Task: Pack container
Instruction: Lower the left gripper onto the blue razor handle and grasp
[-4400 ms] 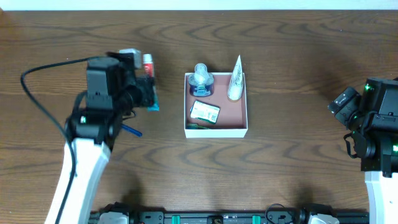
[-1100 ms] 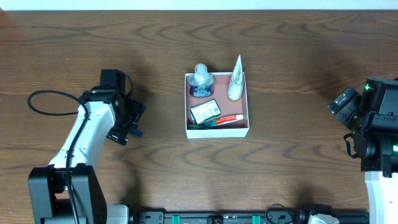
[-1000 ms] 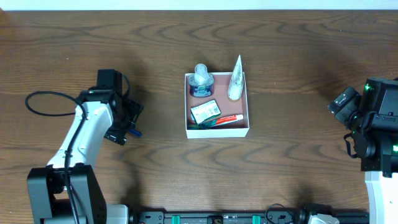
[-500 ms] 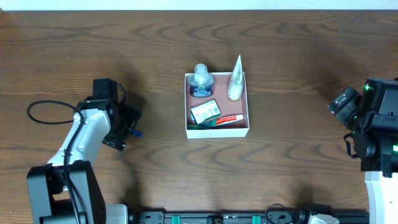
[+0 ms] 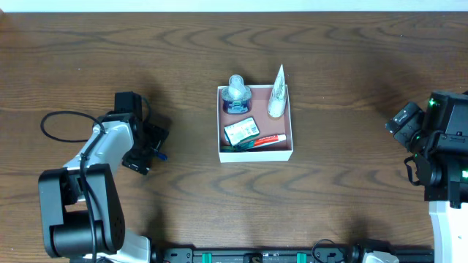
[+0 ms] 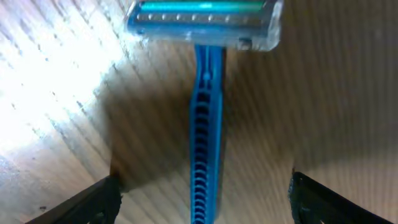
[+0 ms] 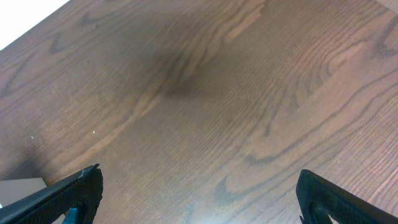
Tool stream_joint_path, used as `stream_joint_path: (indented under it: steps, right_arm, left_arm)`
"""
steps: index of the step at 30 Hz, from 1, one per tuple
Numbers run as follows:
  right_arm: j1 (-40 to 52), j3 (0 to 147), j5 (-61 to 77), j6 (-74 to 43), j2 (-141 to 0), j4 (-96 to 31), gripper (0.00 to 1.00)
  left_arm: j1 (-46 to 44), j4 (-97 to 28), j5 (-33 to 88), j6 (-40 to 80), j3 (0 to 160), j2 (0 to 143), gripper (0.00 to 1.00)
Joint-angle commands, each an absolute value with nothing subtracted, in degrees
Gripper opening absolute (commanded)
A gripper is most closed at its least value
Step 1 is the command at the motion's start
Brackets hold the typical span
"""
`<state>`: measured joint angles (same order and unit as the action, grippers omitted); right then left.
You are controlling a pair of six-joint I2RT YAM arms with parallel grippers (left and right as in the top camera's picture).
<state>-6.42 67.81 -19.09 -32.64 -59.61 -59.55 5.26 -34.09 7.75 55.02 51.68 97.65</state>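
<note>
Since the earliest overhead frame, the left arm had withdrawn from the upper left of the frame to the left-centre, and a red-and-white toothpaste tube [image 5: 265,139] that had been held outside now lay inside the container [image 5: 256,155].

Left gripper [image 5: 151,147]: its fingers stood wide apart and held nothing. In the left wrist view, a blue razor [image 6: 206,124] lay flat on the table [image 5: 351,58] between the two fingertips, with its head toward the top of the frame. No contact between the fingers and the razor was visible.

Right gripper [image 5: 404,121]: it sat at the right edge of the overhead frame, fingers fully apart, with only bare wood beneath them.

The container sat at the centre of the overhead frame, well apart from both grippers. Along its upper wall stood a clear bottle [image 5: 237,93] on the left and a white tube [image 5: 276,93] on the right. A small green-and-white packet [image 5: 240,131] lay below them, just beside the toothpaste tube near the lower wall.
</note>
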Motion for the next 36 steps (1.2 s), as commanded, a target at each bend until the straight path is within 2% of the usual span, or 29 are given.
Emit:
stream_joint_path:
  steps: [1, 4, 5, 6, 8, 10, 15, 19, 25, 28, 31, 32, 33, 36]
  right_arm:
    - [-6.7, 68.1, -19.9, -33.4, -59.6, -59.6, 0.99]
    - [-6.7, 68.1, -19.9, -33.4, -59.6, -59.6, 0.99]
    - [-6.7, 68.1, -19.9, -33.4, -59.6, -59.6, 0.99]
    - [-6.7, 68.1, -19.9, -33.4, -59.6, -59.6, 0.99]
    - [-6.7, 68.1, -19.9, -33.4, -59.6, -59.6, 0.99]
    - [-6.7, 68.1, -19.9, -33.4, -59.6, -59.6, 0.99]
    - [-6.7, 68.1, -19.9, -33.4, -59.6, -59.6, 0.99]
    - [-6.7, 68.1, -19.9, -33.4, -59.6, -59.6, 0.99]
    - [-6.7, 68.1, -19.9, -33.4, -59.6, -59.6, 0.99]
    - [-6.7, 68.1, -19.9, -33.4, -59.6, -59.6, 0.99]
    - [-6.7, 68.1, -19.9, -33.4, -59.6, -59.6, 0.99]
    - [-6.7, 68.1, -19.9, -33.4, -59.6, -59.6, 0.99]
    - [-6.7, 68.1, -19.9, -33.4, -59.6, -59.6, 0.99]
    - [-6.7, 68.1, -19.9, -33.4, -59.6, -59.6, 0.99]
  left_arm:
    - [5.7, -33.0, 7.1, 53.8, 50.8, 102.0, 0.86]
    - [5.7, -32.7, 7.1, 53.8, 50.8, 103.0, 0.86]
    - [5.7, -32.8, 7.1, 53.6, 50.8, 103.1, 0.82]
    - [5.7, -33.2, 7.1, 53.6, 50.8, 103.1, 0.72]
    - [5.7, -34.6, 7.1, 53.5, 50.8, 103.1, 0.58]
    - [5.7, -36.6, 7.1, 52.9, 50.8, 103.1, 0.52]
    - [5.7, -39.4, 7.0, 47.8, 50.8, 103.1, 0.48]
    - [5.7, -39.6, 7.0, 45.8, 50.8, 103.1, 0.33]
    - [5.7, -40.0, 7.1, 44.0, 50.8, 103.1, 0.31]
    - [5.7, -40.0, 7.1, 41.4, 50.8, 103.1, 0.27]
    - [5.7, -40.0, 7.0, 39.9, 50.8, 103.1, 0.19]
    - [5.7, -40.0, 7.1, 39.5, 50.8, 103.1, 0.1]
    - [5.7, -40.0, 7.1, 39.4, 50.8, 103.1, 0.07]
    - [5.7, -40.0, 7.1, 39.4, 50.8, 103.1, 0.06]
